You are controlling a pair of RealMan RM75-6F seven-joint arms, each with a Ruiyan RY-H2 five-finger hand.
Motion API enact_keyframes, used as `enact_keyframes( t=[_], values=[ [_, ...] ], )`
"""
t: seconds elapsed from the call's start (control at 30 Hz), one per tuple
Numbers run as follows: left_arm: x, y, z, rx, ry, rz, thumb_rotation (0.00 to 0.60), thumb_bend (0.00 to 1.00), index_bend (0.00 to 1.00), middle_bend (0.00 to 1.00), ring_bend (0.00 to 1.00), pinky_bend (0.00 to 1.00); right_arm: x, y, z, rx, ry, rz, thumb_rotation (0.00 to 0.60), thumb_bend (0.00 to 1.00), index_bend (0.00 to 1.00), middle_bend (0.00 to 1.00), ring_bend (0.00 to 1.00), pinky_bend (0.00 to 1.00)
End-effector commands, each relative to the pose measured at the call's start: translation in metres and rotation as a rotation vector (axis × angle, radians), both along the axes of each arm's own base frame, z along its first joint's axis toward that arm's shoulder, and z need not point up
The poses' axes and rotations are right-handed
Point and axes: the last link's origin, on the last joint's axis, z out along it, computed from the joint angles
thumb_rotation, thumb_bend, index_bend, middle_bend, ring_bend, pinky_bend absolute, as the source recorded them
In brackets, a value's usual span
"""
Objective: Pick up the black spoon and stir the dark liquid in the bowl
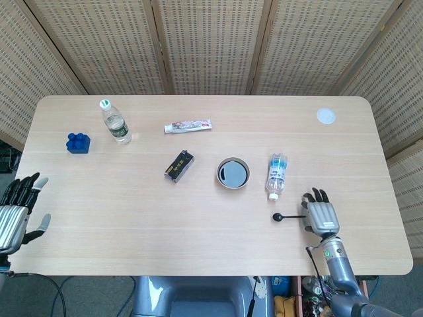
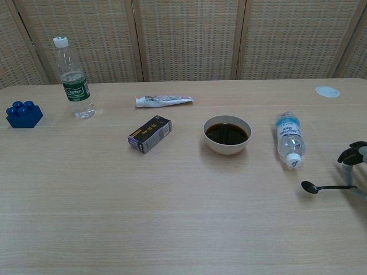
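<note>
The black spoon (image 1: pixel 285 216) (image 2: pixel 321 187) points its small bowl to the left, near the table's front right. My right hand (image 1: pixel 320 214) (image 2: pixel 354 157) grips the end of its handle and holds the spoon roughly level, just above the wood. A white bowl (image 1: pixel 232 173) (image 2: pixel 227 134) of dark liquid stands mid-table, left of and beyond the spoon. My left hand (image 1: pixel 16 211) hangs off the table's left edge, fingers spread, holding nothing; only the head view shows it.
A water bottle (image 1: pixel 276 176) (image 2: pixel 288 140) lies between bowl and spoon, cap toward me. Further left are a dark box (image 1: pixel 179 165), a toothpaste tube (image 1: pixel 188 126), an upright bottle (image 1: pixel 115 123) and a blue block (image 1: pixel 78 142). A white lid (image 1: pixel 325 116) sits far right.
</note>
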Motion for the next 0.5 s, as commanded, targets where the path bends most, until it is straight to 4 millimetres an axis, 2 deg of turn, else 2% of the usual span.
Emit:
enact_keyframes(
  t=[0.03,0.4,0.5],
  values=[
    [0.0,0.0,0.0,0.0,0.0,0.0,0.6,0.44,0.0,0.0,0.0,0.0,0.002,-0.001,0.004,-0.01,-0.005,0.01,0.6,0.65,0.63,0.3,0.01,0.01],
    [0.001,0.001,0.001,0.004,0.0,-0.004,0.6,0.44,0.0,0.0,0.0,0.0,0.02,-0.005,0.023,-0.043,-0.018,0.092,0.6,0.66,0.64,0.31,0.01,0.01],
    [0.002,0.002,0.0,0.001,0.003,-0.012,0.6,0.44,0.0,0.0,0.0,0.0,0.037,-0.011,0.036,-0.072,0.004,0.187,0.6,0.66,0.64,0.3,0.02,0.01]
  ],
)
